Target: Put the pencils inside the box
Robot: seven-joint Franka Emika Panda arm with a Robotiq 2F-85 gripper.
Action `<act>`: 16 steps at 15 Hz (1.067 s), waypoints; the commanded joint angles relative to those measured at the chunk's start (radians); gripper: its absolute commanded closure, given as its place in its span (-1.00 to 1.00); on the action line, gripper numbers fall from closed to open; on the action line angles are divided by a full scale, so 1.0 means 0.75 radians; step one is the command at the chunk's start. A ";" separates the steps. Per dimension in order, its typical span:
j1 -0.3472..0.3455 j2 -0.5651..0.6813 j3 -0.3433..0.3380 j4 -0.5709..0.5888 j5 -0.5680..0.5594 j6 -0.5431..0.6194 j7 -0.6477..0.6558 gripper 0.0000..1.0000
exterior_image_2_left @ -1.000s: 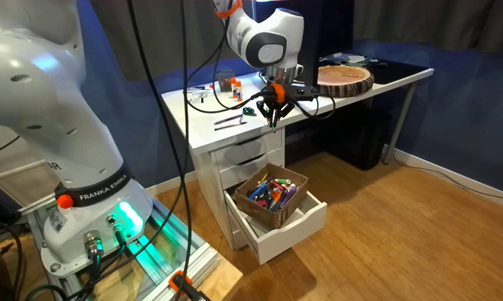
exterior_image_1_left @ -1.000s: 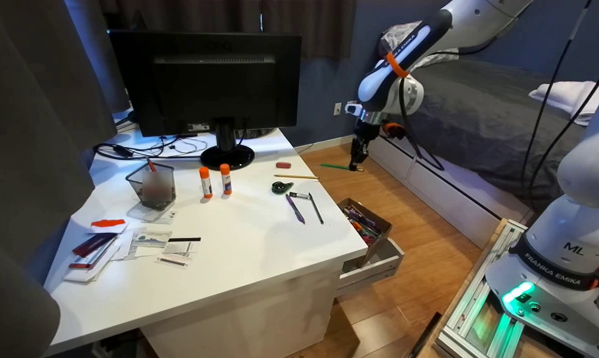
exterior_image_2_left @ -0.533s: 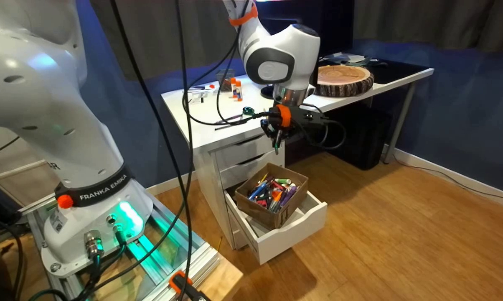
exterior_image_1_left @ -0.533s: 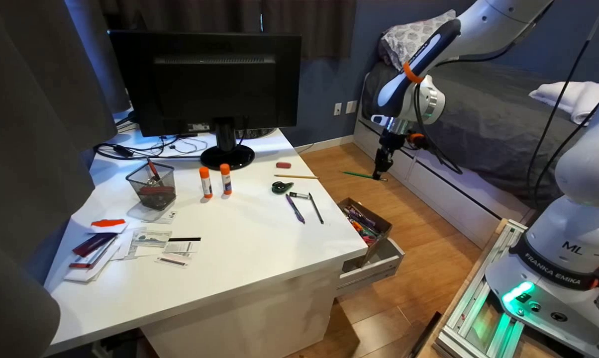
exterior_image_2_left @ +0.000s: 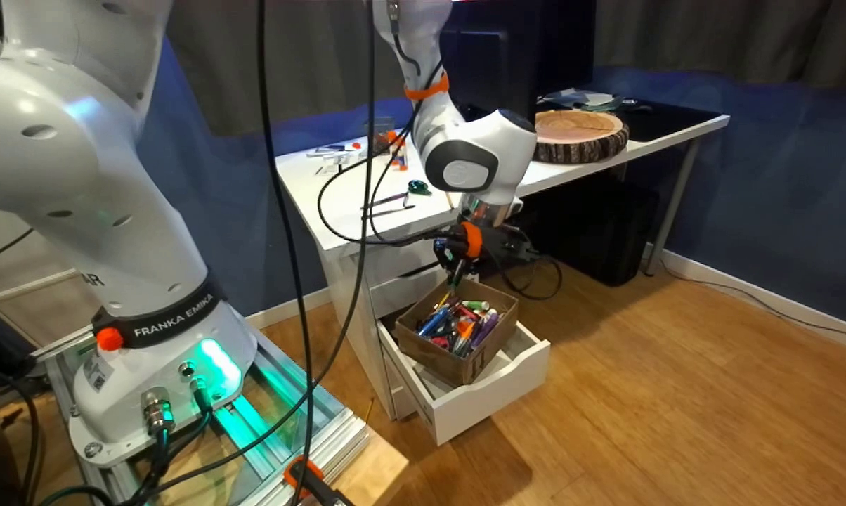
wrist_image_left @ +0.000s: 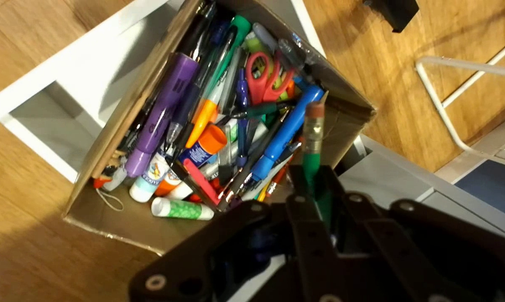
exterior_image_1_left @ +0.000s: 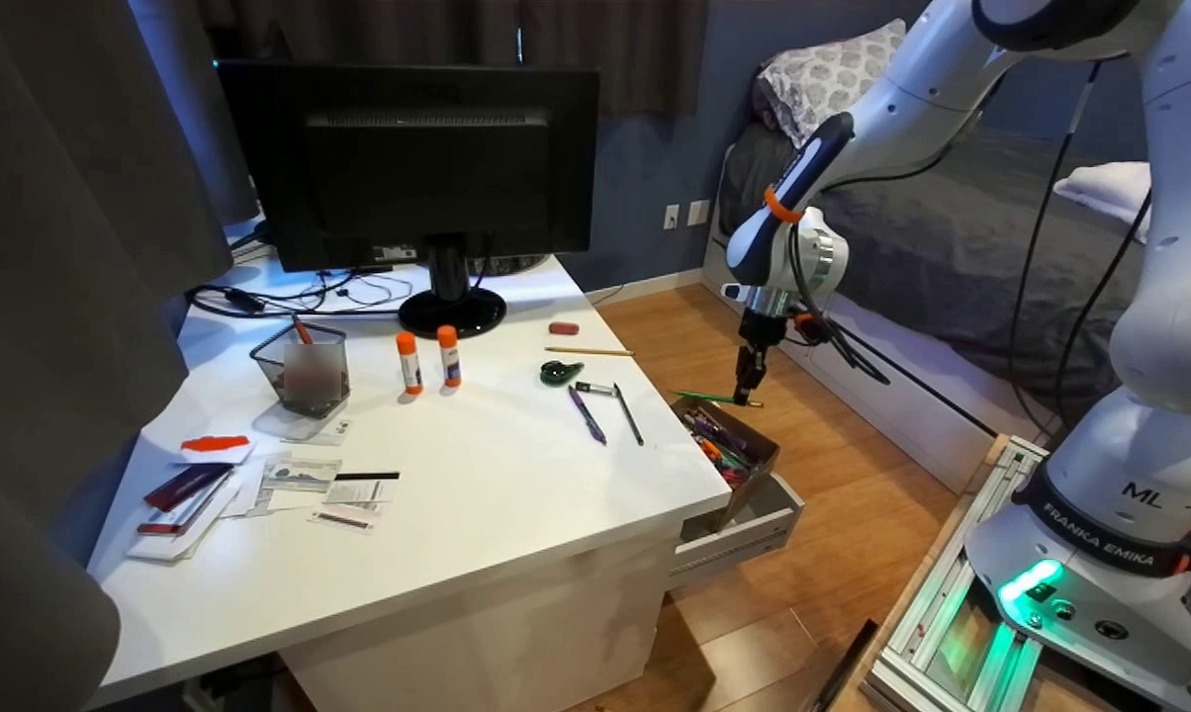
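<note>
Filling the left and middle of an exterior view, the white rectangular desk surface [exterior_image_1_left: 457,494] carries a black flat-screen monitor [exterior_image_1_left: 408,168] toward its far end. Beneath its right edge a white drawer [exterior_image_2_left: 493,393] with a dipped front panel stands pulled out, and in it an open-topped brown cardboard box [exterior_image_2_left: 430,355] sits askew, well stocked with jumbled pens and markers [wrist_image_left: 204,117].

Above the box's far side hangs the black, jointed end effector [wrist_image_left: 311,174], its two fingers pinched together on a thin green pencil [wrist_image_left: 311,162] with a metal ferrule and pinkish eraser. In the wrist view the eraser end points over the box; in an exterior view the other end shows left of the box's far corner. How much height lies beneath it, I cannot tell.

Delivering this pencil looks like the step in hand — at the box, not yet released. The next move probably calls for a small shift toward the near side so the whole length clears the cardboard walls, then a descent, then parting the fingers.

Two more seem left for later: a slim yellow pencil [exterior_image_1_left: 590,351] near the surface's right edge and, nearer, a slim black stick [exterior_image_1_left: 629,415] — likely a pencil — beside a purple pen [exterior_image_1_left: 587,415].
</note>
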 commanded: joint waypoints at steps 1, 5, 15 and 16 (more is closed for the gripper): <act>0.025 0.182 -0.037 0.162 -0.057 -0.014 0.116 0.94; 0.036 0.320 -0.053 0.291 -0.139 -0.038 0.214 0.94; 0.081 0.524 -0.052 0.541 -0.342 -0.157 0.325 0.94; 0.090 0.539 -0.051 0.563 -0.351 -0.167 0.338 0.94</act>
